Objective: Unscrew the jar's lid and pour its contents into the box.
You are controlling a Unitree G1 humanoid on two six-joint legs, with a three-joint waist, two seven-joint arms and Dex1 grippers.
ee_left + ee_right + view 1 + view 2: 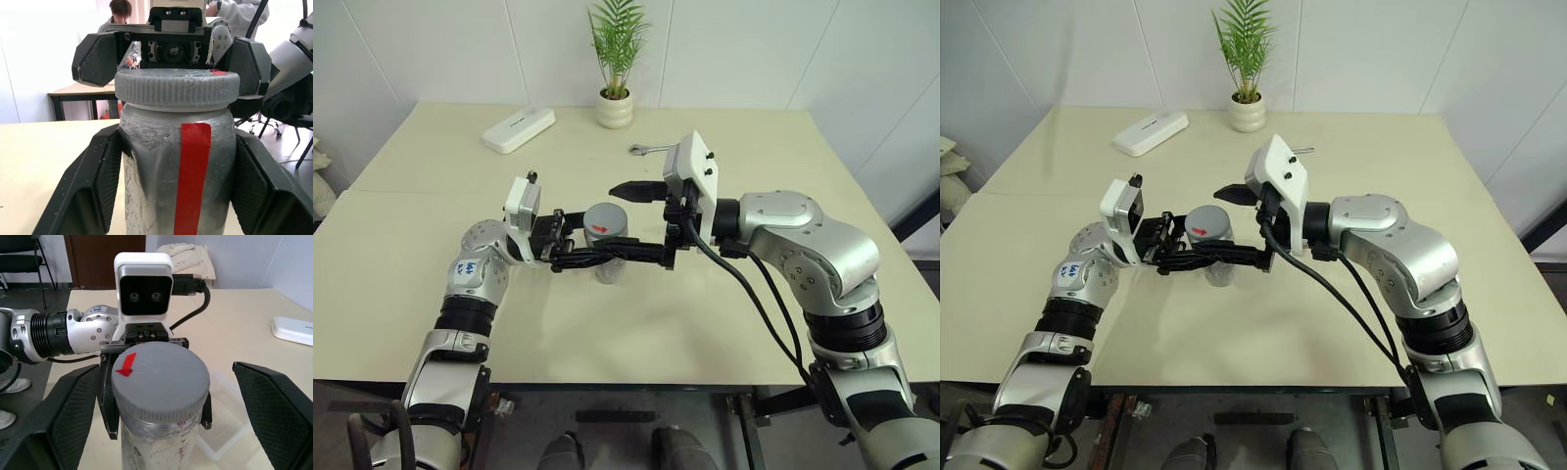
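The left claw [570, 245] pinches the body of the one silvery-grey cylindrical jar with a red stripe [171, 171], held over the pale worktop [411, 255]; its ribbed grey round lid [160, 382] is on. The right claw [161, 411] is spread either side of the lid, apart from it. The right wrist view shows the clear plastic box [227, 438] below the jar; the head views show one potted plant [615, 98], one white oblong case [519, 129] and one wrench [648, 150].

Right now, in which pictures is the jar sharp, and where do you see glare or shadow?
Left wrist view: the jar and lid are sharp, the white wall behind is very bright. Right wrist view: the lid is crisp, the near fingers are soft. Left eye view: even light, a faint shadow on the table under the arms.
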